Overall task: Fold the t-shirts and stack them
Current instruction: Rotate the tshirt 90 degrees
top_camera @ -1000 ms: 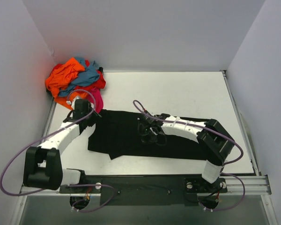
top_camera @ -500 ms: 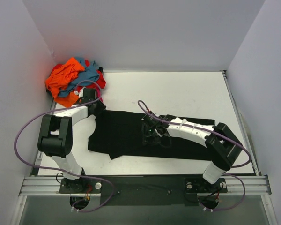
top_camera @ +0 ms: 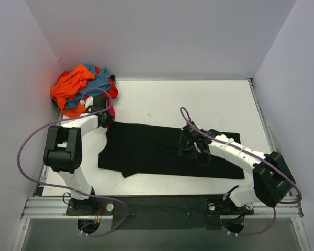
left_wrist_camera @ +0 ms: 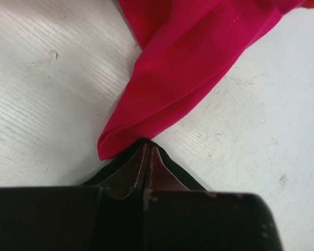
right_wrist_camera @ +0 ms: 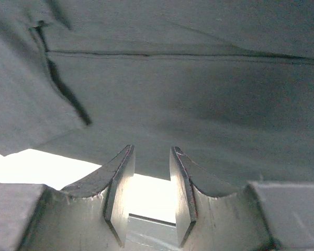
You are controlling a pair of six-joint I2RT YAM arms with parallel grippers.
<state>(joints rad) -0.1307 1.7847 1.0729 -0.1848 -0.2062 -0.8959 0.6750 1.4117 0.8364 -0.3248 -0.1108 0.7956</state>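
Left tool (left_wrist_camera: pixel 147 150) clenched on the far-left corner of the black t-shirt (top_camera: pixel 141 149), just beside the magenta t-shirt (left_wrist_camera: pixel 188 78). Right tool (right_wrist_camera: pixel 152 157) released, jaws apart over the black cloth, which lies spread on the table (top_camera: pixel 209 102).

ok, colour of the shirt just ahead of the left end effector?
Magenta shirt, best in the left wrist view.

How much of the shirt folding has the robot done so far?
Nothing is stacked yet. The black t-shirt lies spread on the table; the left tool is shut at its far-left corner, the right tool open over its right half. The orange, blue, red and pink shirts wait crumpled in the corner pile.
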